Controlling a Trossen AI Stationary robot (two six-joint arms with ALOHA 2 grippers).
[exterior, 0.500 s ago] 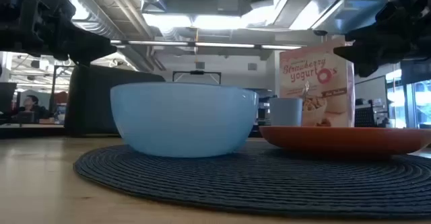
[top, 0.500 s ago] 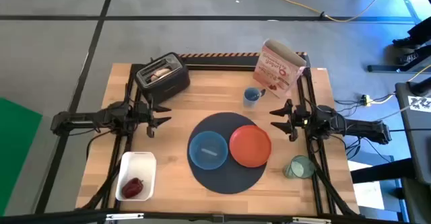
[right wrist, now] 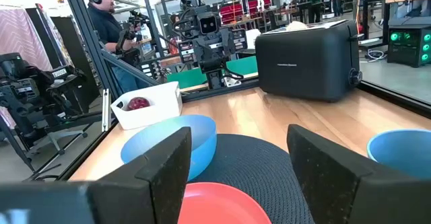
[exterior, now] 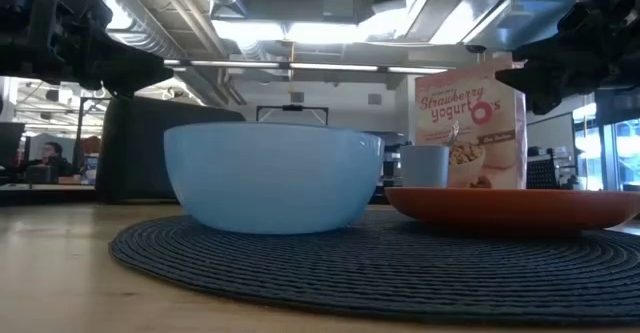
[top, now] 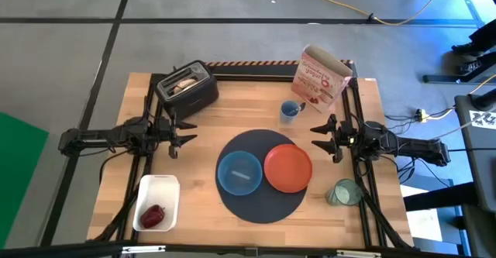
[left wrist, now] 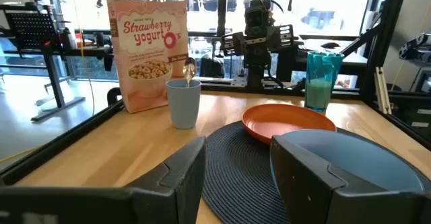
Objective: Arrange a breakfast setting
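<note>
we see the green-tinted glass (top: pixel 342 192) just off the placemat (top: pixel 260 204), nearest our right gripper (top: pixel 319 138) (both arms' fingers spread, empty)

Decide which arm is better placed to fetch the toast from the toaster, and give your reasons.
Probably the left. The toaster with the toast stands at the table's left rear, just beyond the open left gripper. The right gripper, also open, waits across the placemat, much farther away.

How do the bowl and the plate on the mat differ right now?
The bowl is light blue, the plate orange-red. The bowl is deep with high walls; the plate is shallow and flat. The bowl sits nearer the left arm, the plate nearer the right. Both are empty, on the placemat.
</note>
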